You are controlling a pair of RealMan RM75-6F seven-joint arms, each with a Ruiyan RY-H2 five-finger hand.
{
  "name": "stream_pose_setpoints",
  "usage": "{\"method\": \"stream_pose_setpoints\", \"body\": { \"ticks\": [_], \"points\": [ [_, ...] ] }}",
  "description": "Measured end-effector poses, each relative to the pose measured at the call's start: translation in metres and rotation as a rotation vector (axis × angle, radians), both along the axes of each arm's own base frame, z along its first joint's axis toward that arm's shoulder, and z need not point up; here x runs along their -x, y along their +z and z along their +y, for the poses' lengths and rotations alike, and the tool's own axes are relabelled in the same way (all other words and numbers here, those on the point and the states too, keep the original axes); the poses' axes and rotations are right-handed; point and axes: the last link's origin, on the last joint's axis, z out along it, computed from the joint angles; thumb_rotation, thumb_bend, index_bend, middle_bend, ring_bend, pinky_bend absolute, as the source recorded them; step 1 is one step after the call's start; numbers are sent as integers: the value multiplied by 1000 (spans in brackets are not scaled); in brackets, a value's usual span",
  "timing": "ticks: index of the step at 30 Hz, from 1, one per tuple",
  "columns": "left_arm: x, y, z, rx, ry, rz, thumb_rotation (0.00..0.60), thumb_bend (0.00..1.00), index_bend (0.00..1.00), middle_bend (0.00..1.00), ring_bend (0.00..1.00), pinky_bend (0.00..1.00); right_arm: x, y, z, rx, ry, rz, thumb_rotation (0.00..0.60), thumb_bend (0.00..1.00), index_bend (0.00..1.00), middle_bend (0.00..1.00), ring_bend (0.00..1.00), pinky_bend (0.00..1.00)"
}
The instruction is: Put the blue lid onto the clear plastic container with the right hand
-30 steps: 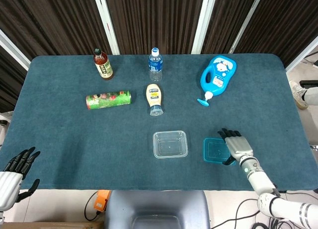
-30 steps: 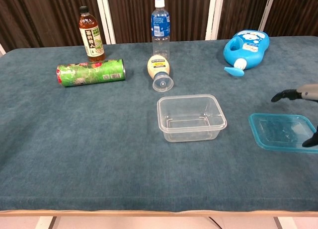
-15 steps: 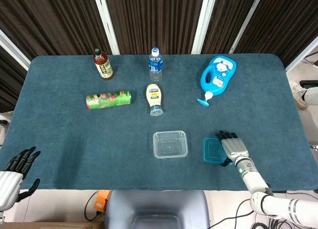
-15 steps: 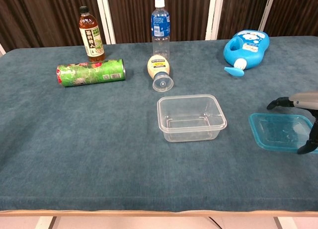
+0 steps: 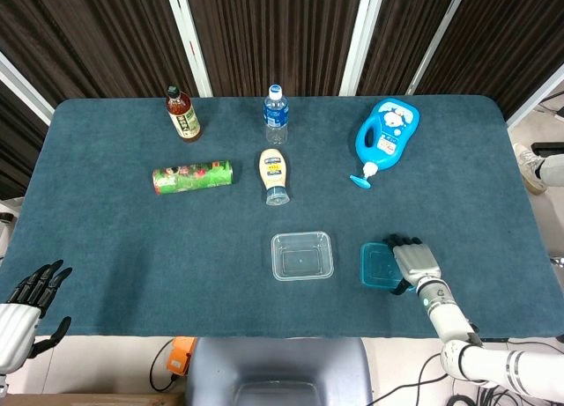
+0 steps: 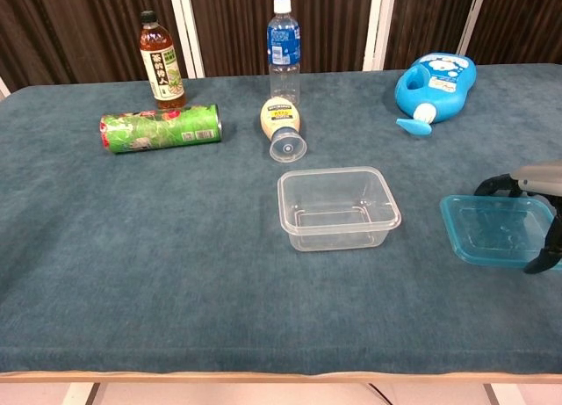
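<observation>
1. The left hand [image 5: 26, 293] hung past the near left corner of the surface [image 5: 123, 247], its dark fingers spread apart and holding nothing; only the head view showed it.
2. Far from both hands, toward the back of the surface, a brown tea bottle [image 5: 182, 114] stood upright, and a green can [image 5: 192, 176] lay on its side in front of it, nearer the left hand's side than the right's.
3. Further right, a clear water bottle [image 5: 276, 114] with a blue label stood upright at the back, and a squeeze bottle of mayonnaise [image 5: 274, 175] lay on its side just in front of it, cap end toward the robot.
4. The clear plastic container [image 5: 302, 255] sat open and upright on the surface, to the left of the right hand and apart from it, with nothing inside.
5. A blue detergent bottle [image 5: 386, 135] lay flat well beyond the right hand, its spout pointing toward the near edge.
6. The blue lid [image 5: 379, 266] lay on the surface between the container and the right hand, close to the container but not touching it.
7. The right hand [image 5: 415, 262] was over the lid's right edge, fingers curled down at its far side and the thumb at its near side in the chest view; whether it actually gripped the lid could not be told.
</observation>
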Motion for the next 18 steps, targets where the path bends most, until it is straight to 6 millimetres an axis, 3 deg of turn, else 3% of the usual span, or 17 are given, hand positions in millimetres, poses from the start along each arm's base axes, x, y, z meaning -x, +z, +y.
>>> {"method": "stream_pose_setpoints", "body": {
  "ticks": [4, 12, 18],
  "points": [
    [0, 0, 0, 2, -1, -1, 600, 392, 0, 0, 0, 158, 0, 0, 0, 11, 11, 11, 600, 229, 664, 419, 420, 482],
    [0, 1, 0, -2, -1, -2, 600, 392, 0, 0, 0, 158, -8, 7, -1, 66, 86, 10, 600, 229, 719, 458, 469, 536],
    [0, 0, 1, -1, 0, 0, 600, 392, 0, 0, 0, 158, -25, 20, -2, 125, 206, -34, 600, 245, 761, 493, 500, 571]
  ]
}}
